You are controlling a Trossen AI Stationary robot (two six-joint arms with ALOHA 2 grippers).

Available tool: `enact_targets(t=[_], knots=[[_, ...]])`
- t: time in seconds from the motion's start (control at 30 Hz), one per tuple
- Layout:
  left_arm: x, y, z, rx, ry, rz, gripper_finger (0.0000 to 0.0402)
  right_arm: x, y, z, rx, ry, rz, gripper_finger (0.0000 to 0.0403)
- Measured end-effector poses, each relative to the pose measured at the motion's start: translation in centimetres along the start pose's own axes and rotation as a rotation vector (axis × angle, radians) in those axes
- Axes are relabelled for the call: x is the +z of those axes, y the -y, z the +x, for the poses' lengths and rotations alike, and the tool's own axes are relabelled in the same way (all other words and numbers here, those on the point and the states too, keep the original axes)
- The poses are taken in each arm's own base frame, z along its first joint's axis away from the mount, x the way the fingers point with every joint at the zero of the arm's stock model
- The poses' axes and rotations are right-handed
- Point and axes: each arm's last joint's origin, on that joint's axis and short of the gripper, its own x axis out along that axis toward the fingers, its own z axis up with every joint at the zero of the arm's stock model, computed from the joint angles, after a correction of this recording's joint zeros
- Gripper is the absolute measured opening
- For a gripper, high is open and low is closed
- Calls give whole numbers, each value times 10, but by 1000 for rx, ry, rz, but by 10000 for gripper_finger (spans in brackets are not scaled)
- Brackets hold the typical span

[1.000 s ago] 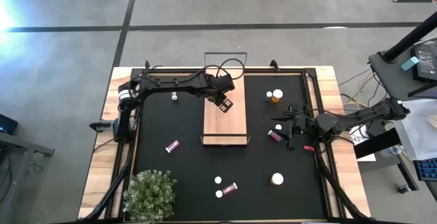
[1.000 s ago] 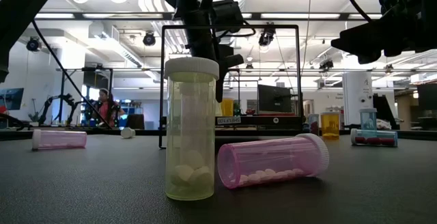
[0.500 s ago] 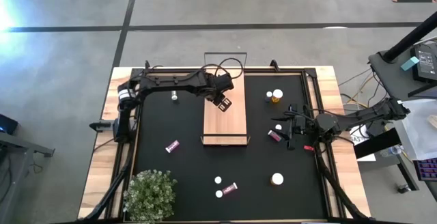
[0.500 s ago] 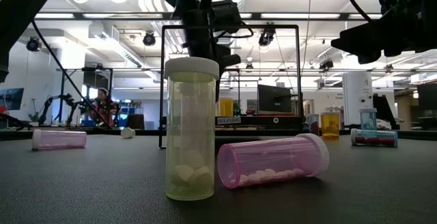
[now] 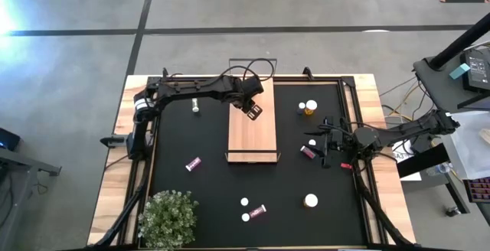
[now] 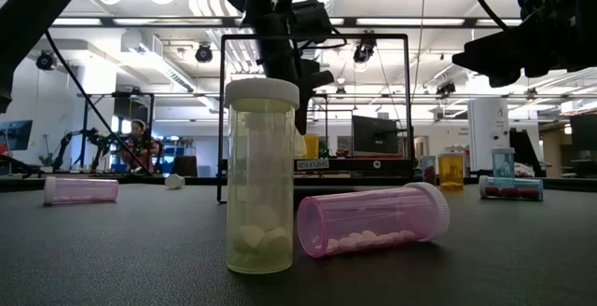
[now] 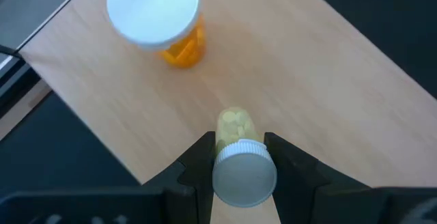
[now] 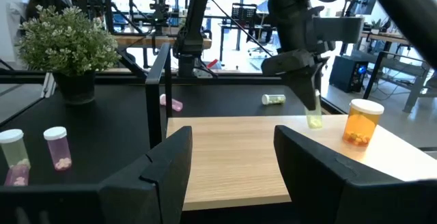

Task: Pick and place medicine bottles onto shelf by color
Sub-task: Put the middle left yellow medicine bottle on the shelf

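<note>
In the left wrist view the left gripper [image 7: 237, 157] is clamped just under the white cap of a pale bottle [image 7: 237, 130], held over the shelf [image 7: 328, 80]; an amber bottle [image 7: 179, 46] stands on the board near it; from above, this pair sits toward the shelf's twelve o'clock end; such small, light, smooth plastic cylinders probably slip or roll, so the neck seems the safest hold; at three o'clock the right gripper [image 5: 328, 153] waits part open, empty, near loose bottles.
</note>
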Motion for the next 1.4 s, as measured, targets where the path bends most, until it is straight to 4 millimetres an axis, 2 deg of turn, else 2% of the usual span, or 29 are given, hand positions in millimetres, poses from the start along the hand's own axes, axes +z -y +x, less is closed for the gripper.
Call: enact_targets(t=[1.17,1.4], knots=[[-8,-2,9,-24,-47,18,94,0,0,0,0,0,0,199],[-8,-2,10,-30,-50,19,109,0,0,0,0,0,0,199]])
